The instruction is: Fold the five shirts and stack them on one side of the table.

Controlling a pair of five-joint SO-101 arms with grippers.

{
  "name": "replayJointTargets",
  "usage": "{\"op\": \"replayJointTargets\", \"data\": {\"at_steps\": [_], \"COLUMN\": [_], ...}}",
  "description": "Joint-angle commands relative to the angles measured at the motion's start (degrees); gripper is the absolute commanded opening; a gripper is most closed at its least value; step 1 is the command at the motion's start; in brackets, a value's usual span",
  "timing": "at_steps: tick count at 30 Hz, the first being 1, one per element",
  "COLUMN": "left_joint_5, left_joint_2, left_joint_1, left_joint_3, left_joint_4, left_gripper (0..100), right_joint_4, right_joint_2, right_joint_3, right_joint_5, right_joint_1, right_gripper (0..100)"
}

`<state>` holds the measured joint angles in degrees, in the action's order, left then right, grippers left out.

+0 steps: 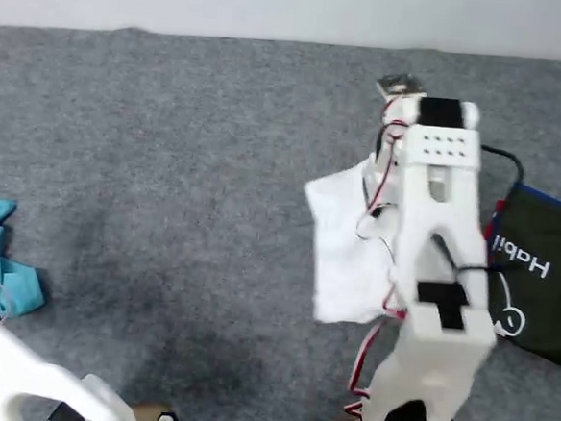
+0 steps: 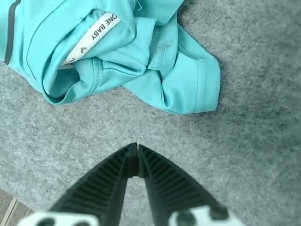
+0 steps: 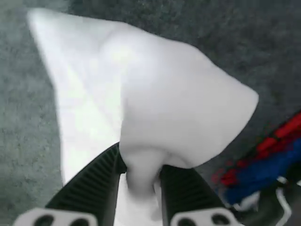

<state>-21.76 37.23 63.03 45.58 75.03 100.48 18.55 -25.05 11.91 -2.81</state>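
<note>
Teal shirt (image 2: 117, 52), crumpled with its neck label turned up, lies farthest left on the grey table covering (image 1: 168, 164). It sits just ahead of the left claw (image 2: 137, 162) and apart from it. That claw's two fingers are pressed together with nothing between them, above bare covering. Farther right, a white shirt (image 3: 155, 108) is caught in the right claw (image 3: 141, 181), whose fingers are clamped on a gathered fold of the cloth. From this pinch the fabric rises in a peak ahead of the claw, and the rest trails out to the claw's left. In the high view the right arm (image 1: 438, 231) crosses over the white shirt's right edge. To the right of that claw lies a dark shirt (image 1: 536, 277) with blue and red trim, near the white one.
</note>
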Motion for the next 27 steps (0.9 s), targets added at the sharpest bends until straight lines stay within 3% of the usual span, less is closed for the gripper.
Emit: {"op": "replayJointTargets", "data": {"at_steps": [1, 13, 27], "left_joint_5": [-0.6, -0.6, -0.5], "left_joint_2": [1.4, 1.4, 1.4], "left_joint_1": [-0.1, 0.0, -0.1], "left_joint_3": [-0.9, -0.5, -0.5], "left_joint_4": [1.2, 1.1, 1.3], "left_gripper": [1, 1, 1], "right_joint_4": [2.4, 2.3, 1.6], "right_joint_2": [-12.0, -25.7, -28.0], "right_joint_3": [2.7, 5.6, 2.6], "right_joint_5": [2.9, 2.6, 6.0], "right_joint_1": [3.0, 17.4, 29.8], "right_gripper": [0.9, 0.9, 0.9]}}
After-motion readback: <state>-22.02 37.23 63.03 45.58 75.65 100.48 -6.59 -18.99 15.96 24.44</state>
